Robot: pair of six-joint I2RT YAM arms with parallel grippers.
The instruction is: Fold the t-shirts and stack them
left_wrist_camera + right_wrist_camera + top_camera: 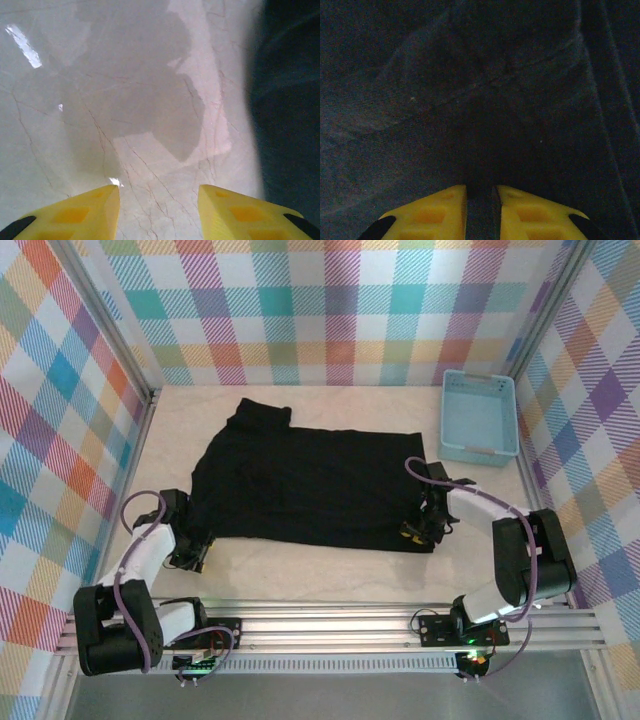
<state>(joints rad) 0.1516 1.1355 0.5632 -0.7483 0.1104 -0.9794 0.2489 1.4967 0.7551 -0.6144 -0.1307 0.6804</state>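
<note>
Spread across the table (300, 575), the limp, light t-shirt (310, 485) wants holding by its near hem corners: the right gripper (481, 190) hovers part open over cloth there, while the left gripper (159, 192) gapes over bare table beside it.

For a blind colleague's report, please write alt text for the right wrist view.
The right end effector hovers over the black t-shirt with its yellow fingers part open. The cloth is dark and wrinkled.
</note>
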